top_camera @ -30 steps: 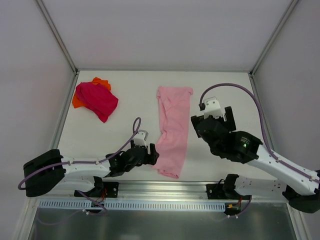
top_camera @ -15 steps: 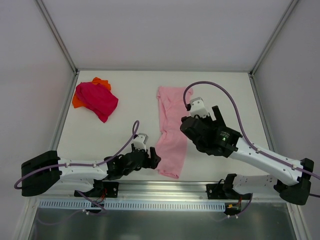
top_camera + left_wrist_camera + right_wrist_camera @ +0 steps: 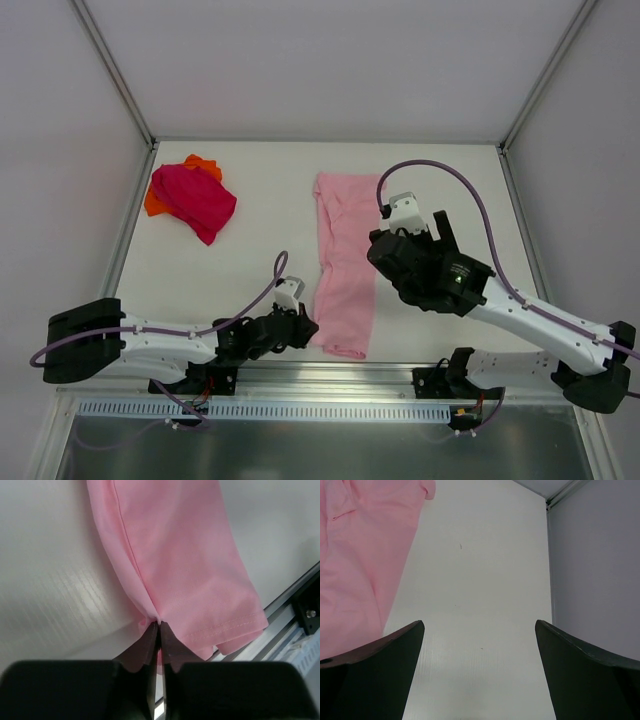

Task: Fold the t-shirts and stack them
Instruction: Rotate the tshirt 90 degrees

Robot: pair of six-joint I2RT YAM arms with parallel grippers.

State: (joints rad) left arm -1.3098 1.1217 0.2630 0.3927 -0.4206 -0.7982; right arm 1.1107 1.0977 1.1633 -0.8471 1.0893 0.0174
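Note:
A light pink t-shirt (image 3: 347,255) lies folded into a long strip down the middle of the table. My left gripper (image 3: 306,326) is low at its near left edge. In the left wrist view the jaws (image 3: 159,626) are shut on the folded side edge of the pink cloth (image 3: 180,555), just above the hem. My right gripper (image 3: 412,230) hovers over the strip's right side, open wide with nothing between its fingers (image 3: 479,623); the pink t-shirt (image 3: 355,555) fills that view's left. A crumpled magenta t-shirt (image 3: 195,198) lies on an orange one (image 3: 205,163) at the far left.
A metal rail (image 3: 320,375) runs along the table's near edge, close in front of the shirt's hem (image 3: 295,605). Grey enclosure walls stand at the left, the back and the right (image 3: 600,555). Purple cables loop above both arms.
My left gripper slid toward the near end of the pink t-shirt and closed on its left edge. The right arm swung in from the right to above the shirt's right side.

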